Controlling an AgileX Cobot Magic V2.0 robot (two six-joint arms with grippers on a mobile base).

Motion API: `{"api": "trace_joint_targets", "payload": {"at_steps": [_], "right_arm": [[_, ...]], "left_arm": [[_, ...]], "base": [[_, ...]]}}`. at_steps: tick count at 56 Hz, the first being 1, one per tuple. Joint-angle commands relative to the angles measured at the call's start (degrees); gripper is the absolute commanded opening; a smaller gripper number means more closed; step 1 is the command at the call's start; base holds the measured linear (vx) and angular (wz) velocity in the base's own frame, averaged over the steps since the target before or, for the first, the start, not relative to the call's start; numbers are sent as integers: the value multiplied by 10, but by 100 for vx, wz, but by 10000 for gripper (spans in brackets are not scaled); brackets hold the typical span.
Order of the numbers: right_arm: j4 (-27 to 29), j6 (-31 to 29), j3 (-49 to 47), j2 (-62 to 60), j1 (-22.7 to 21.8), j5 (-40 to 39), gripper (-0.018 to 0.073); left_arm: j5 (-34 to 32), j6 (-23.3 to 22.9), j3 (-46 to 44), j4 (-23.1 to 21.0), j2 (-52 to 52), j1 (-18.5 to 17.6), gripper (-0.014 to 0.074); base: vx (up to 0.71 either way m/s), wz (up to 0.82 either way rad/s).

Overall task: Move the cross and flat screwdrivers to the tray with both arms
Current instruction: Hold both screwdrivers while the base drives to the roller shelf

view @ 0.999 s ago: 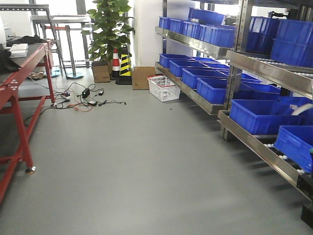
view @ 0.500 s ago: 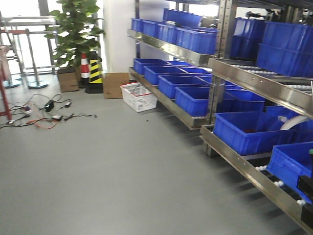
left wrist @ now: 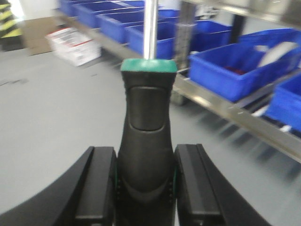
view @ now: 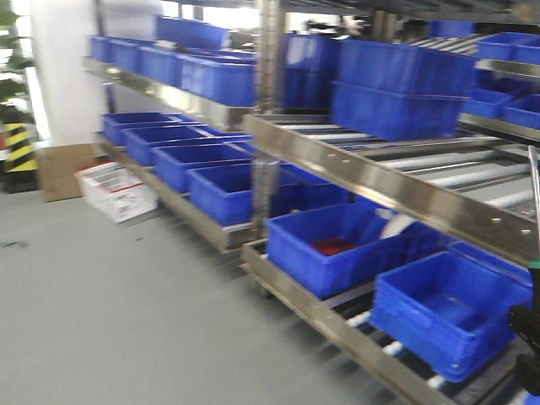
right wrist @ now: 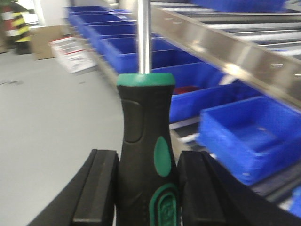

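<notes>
1. Left wrist view: the left gripper (left wrist: 146, 162) is clamped tight on a chunky black screwdriver with a green collar (left wrist: 146, 127). Its black pads (left wrist: 101, 183) press the handle from both sides.
2. That one's thin steel shaft runs straight up and out of the top of the shot. The tip is cut off, so I can't tell if it's the cross or the flat one.
3. Right wrist view is the same deal: the right gripper (right wrist: 148, 181) is squeezed onto a black screwdriver with green oval inlays (right wrist: 143, 127). The shaft points up and the tip is out of frame again.
4. Both tools are held in the air, with the plain grey floor (view: 101, 312) behind them.
5. The front view is pretty blurry. It's mostly a long stainless steel shelving rack (view: 380, 181) loaded with rows of deep blue plastic bins (view: 202, 181).
6. On the bottom roller shelf, the nearest blue bin (view: 447, 316) sits just beside a second blue bin with something red in the bottom (view: 333, 253).
7. Further back, a white box with red markings (view: 118, 190) sits on the floor beside the rack. A brown cardboard box (view: 59, 169) is near it, and a yellow-and-black striped post (view: 18, 152) is at the left edge.
</notes>
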Motion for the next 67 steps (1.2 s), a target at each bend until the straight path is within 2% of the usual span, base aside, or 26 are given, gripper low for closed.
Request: {"api": "trace_joint_targets", "payload": {"at_steps": [1, 29, 67], "right_arm": [[2, -4, -19, -3, 0, -44, -8], [2, -4, -19, -3, 0, -40, -8], [2, -4, -19, -3, 0, -36, -8]], "left_arm": [[-51, -5, -18, -8, 1, 0, 0], [-52, -5, -18, -8, 1, 0, 0], [-51, -5, -18, -8, 1, 0, 0]], "base": [[47, -76], [40, -79], [30, -58]]}}
